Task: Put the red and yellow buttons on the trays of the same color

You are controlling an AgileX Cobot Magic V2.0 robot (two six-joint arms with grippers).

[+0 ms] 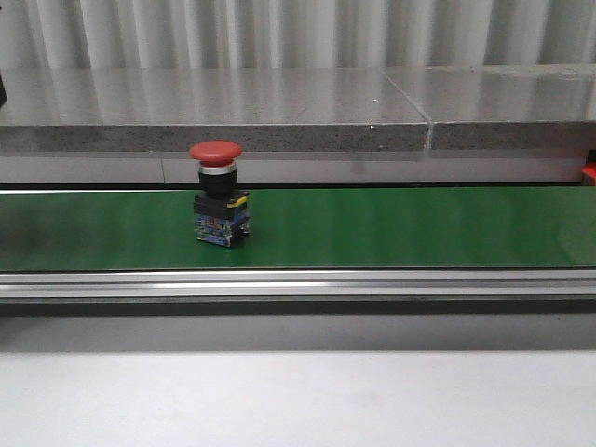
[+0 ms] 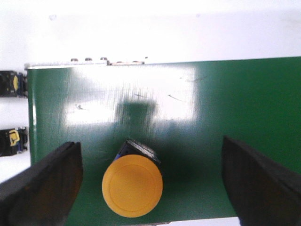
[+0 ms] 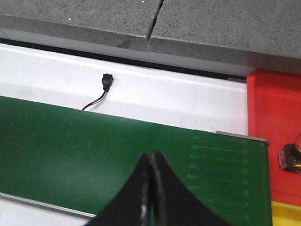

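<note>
My left gripper [image 2: 148, 188] gapes wide above the yellow button [image 2: 132, 186], ungrasped; my right gripper [image 3: 150, 188] is pinched empty. One red button [image 1: 219, 191] waits on the belt [image 1: 419, 228]; another sits on the red tray [image 3: 273, 122].

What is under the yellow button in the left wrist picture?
The yellow button stands on the green belt, below the open left gripper fingers. Below its cap only a corner of its dark base shows; the cap covers the rest, and the belt under it.

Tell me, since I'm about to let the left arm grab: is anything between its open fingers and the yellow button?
Nothing visible. The yellow button stands alone on the green belt, below the open left gripper, nearer one finger.
</note>
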